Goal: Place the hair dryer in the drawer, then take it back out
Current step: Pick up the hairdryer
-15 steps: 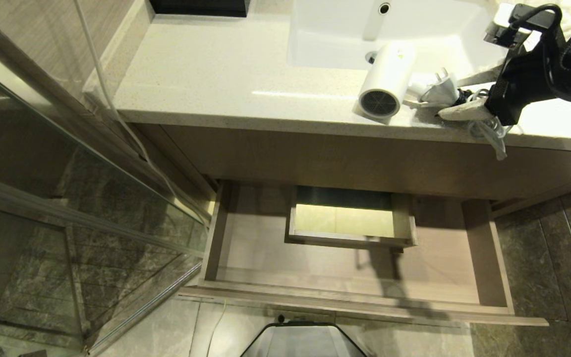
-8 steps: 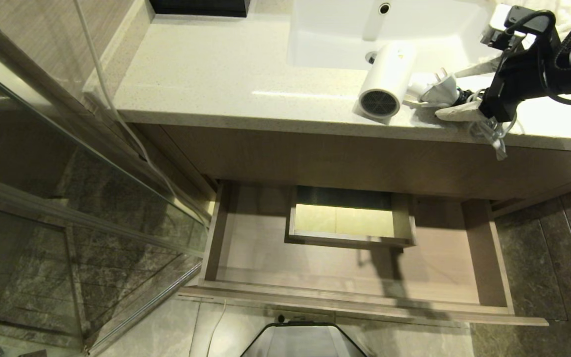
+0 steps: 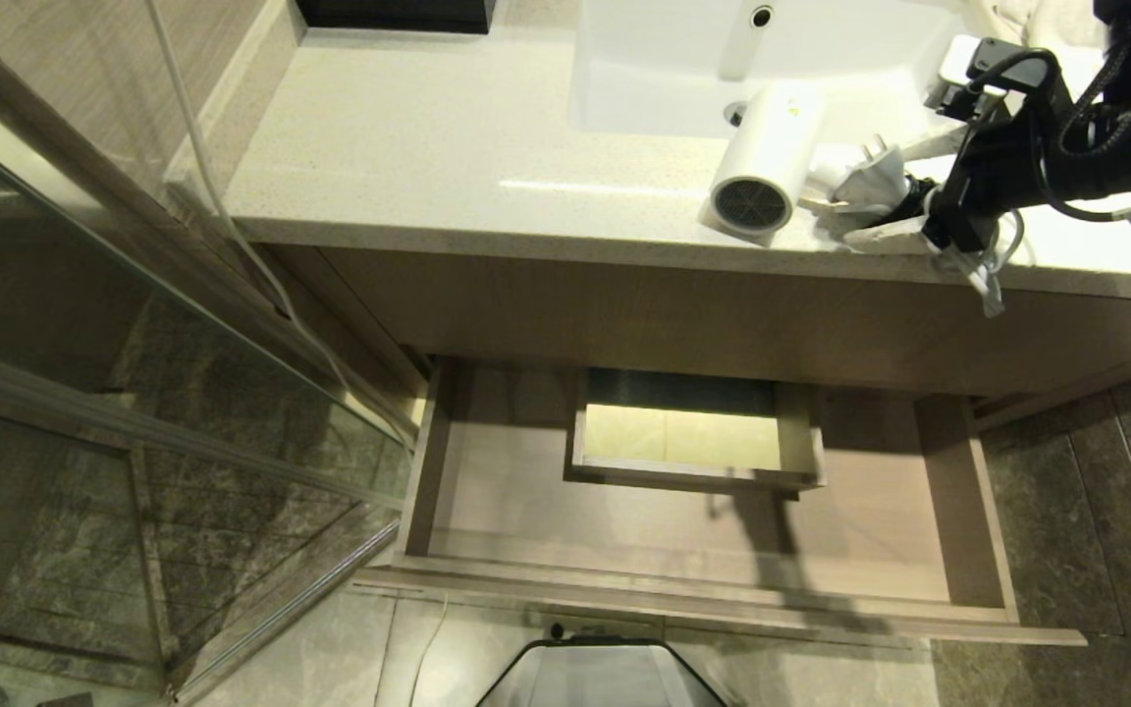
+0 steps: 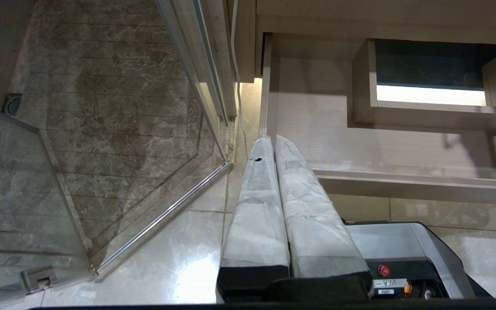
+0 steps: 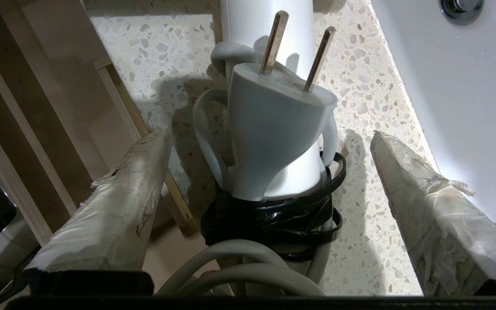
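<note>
My right claw (image 3: 885,196) was spread wide at the front right of the surface (image 3: 408,147), one finger either side of the cord bundle (image 5: 269,202), gripping nothing. In the right wrist view both fingers (image 5: 114,202) stood clear of the plug (image 5: 274,133), whose two prongs pointed up toward the dryer's barrel. A black tie (image 5: 274,215) wrapped the cord under the plug.

The dryer (image 3: 767,157) lay on the surface near its front edge, grille end toward me, nose end at the sink (image 3: 821,69) rim. Part of the cord hung over the surface edge by the claw.

The drawer (image 3: 703,530) was pulled out below, nothing in it, with the boxed cutout (image 3: 693,437) at its rear centre.

My left claw (image 4: 274,142) was clenched, fingers pressed together, held still out of the head camera's view.

Around: a glass shower panel (image 3: 134,422) to the left, a thin white cable (image 3: 222,216) running down beside the cabinet, dark marble floor (image 3: 1066,550) on the right, my base (image 3: 600,673) in front of the drawer. The left wrist view showed a red button (image 4: 383,270) on the base and a small label beside it. A yellow mark on the dryer's barrel was unreadable.
</note>
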### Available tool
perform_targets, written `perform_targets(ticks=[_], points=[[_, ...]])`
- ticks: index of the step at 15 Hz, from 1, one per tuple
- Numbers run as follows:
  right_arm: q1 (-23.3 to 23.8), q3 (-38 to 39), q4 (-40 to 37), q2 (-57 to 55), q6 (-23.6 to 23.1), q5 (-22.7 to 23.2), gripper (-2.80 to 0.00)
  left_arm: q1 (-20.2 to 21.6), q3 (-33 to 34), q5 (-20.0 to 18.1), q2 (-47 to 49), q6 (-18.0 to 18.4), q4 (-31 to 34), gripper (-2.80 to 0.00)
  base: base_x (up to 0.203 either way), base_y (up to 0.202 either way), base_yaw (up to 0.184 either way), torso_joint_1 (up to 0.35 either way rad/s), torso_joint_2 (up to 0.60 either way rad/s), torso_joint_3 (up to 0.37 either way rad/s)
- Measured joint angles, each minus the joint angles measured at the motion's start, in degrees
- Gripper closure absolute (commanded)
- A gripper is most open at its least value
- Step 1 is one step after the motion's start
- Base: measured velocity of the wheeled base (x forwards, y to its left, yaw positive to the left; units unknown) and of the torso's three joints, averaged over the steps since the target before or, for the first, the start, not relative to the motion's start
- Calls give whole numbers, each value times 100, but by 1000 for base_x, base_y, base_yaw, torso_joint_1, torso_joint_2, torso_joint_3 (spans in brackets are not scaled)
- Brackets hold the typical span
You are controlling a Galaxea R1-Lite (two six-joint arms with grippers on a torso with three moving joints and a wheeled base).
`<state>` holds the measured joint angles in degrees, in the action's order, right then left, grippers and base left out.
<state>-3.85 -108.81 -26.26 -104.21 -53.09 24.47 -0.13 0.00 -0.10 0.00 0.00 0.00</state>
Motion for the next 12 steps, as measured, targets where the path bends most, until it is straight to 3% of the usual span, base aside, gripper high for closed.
perform_targets(ticks=[1, 5, 12], points=[[0, 0, 5, -30, 3, 42, 0, 0, 0, 0, 0, 2, 0, 0, 0, 0, 0, 0, 0, 0], [57, 0, -55, -99, 4, 284, 0, 0, 0, 0, 0, 0, 0, 0, 0, 0, 0, 0, 0, 0], [57, 13, -322, -21, 31, 262, 0, -2, 0, 0, 0, 0, 1, 0, 0, 0, 0, 0, 0, 0]])
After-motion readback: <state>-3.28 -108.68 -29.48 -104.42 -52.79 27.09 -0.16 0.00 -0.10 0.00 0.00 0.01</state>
